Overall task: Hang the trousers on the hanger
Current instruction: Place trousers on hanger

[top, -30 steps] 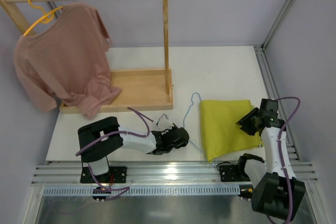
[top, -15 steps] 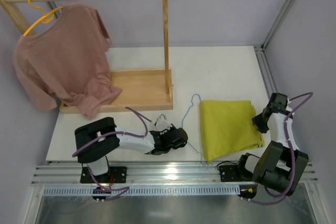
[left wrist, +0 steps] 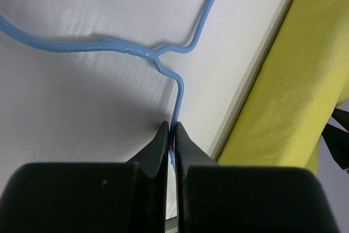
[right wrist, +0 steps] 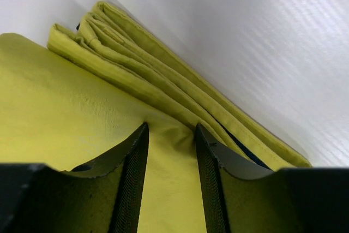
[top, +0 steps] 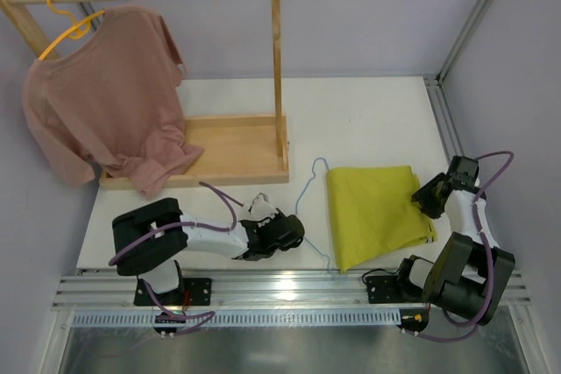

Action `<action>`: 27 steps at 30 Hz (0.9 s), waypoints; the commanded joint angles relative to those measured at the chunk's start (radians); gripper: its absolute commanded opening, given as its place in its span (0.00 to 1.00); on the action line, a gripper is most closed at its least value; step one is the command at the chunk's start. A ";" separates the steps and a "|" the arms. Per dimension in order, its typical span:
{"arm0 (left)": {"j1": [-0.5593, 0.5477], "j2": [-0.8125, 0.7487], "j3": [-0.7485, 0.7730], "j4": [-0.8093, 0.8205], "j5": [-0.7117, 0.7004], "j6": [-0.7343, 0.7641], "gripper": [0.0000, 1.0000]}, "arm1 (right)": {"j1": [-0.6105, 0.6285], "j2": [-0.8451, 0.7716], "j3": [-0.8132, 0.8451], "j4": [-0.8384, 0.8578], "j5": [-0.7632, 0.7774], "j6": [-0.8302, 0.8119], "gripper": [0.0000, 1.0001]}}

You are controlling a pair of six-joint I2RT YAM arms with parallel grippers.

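Note:
The trousers (top: 375, 213) lie folded, bright yellow-green, on the white table's right half. Left of them lies the thin light-blue hanger (top: 307, 192), its hook pointing toward the far side. My left gripper (top: 294, 229) is low over the table and shut on the hanger's wire; in the left wrist view the wire (left wrist: 131, 50) runs into the pinched jaws (left wrist: 173, 132), with the trousers (left wrist: 289, 96) at the right. My right gripper (top: 429, 198) is at the trousers' right edge. Its jaws (right wrist: 170, 137) stand apart, tips pressed onto the top layer of cloth (right wrist: 65, 96) beside the stacked folds.
A wooden clothes rack (top: 277, 67) with a tray base (top: 237, 151) stands at the far left. A dusty-pink T-shirt (top: 105, 102) hangs from it on a yellow hanger (top: 66, 19). An aluminium rail (top: 447, 129) borders the table just right of the trousers.
My right gripper swung out to the trousers' right edge, came down onto the cloth and spread its jaws a little. The left gripper drew the hanger slightly left; the trousers shifted left too.

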 commanded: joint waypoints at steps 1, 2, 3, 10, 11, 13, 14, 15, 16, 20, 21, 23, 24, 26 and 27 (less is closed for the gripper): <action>0.011 -0.038 -0.084 -0.249 -0.049 -0.023 0.00 | 0.024 0.016 -0.051 0.095 -0.104 0.016 0.43; 0.011 -0.052 -0.109 -0.259 -0.052 -0.041 0.00 | 0.045 0.025 -0.079 0.108 -0.116 0.035 0.43; 0.011 -0.064 -0.121 -0.264 -0.056 -0.048 0.00 | 0.061 0.024 -0.096 0.124 -0.116 0.049 0.43; 0.011 -0.135 -0.193 -0.298 -0.083 -0.120 0.00 | 0.183 -0.017 -0.120 0.169 -0.075 0.122 0.43; 0.011 -0.127 -0.190 -0.298 -0.083 -0.121 0.00 | 0.183 -0.030 -0.078 0.143 -0.067 0.111 0.43; 0.011 -0.107 -0.154 -0.315 -0.081 -0.101 0.00 | 0.182 -0.069 -0.015 0.036 -0.037 0.056 0.45; 0.009 -0.088 -0.135 -0.328 -0.079 -0.097 0.00 | 0.182 -0.082 0.058 0.001 -0.035 0.033 0.45; 0.007 -0.077 -0.114 -0.342 -0.079 -0.088 0.00 | 0.182 -0.091 0.099 -0.039 -0.037 0.004 0.45; 0.004 -0.067 -0.080 -0.368 -0.081 -0.088 0.00 | 0.182 -0.109 0.131 -0.102 -0.067 -0.041 0.45; -0.005 -0.060 -0.048 -0.365 -0.078 -0.080 0.00 | 0.203 -0.171 0.254 -0.181 -0.188 -0.119 0.44; -0.008 -0.063 -0.046 -0.359 -0.078 -0.078 0.00 | 0.209 -0.188 0.254 -0.172 -0.245 -0.121 0.43; -0.008 -0.073 -0.061 -0.324 -0.078 -0.060 0.00 | 0.283 -0.223 0.249 -0.147 -0.369 -0.110 0.43; -0.011 -0.084 -0.070 -0.310 -0.075 -0.060 0.00 | 0.336 -0.226 0.254 -0.153 -0.357 -0.102 0.43; -0.011 -0.086 -0.090 -0.292 -0.067 -0.068 0.04 | 0.500 -0.240 0.240 -0.139 -0.325 -0.087 0.43; -0.017 -0.086 -0.095 -0.292 -0.064 -0.071 0.10 | 0.536 -0.246 0.226 -0.106 -0.319 -0.054 0.43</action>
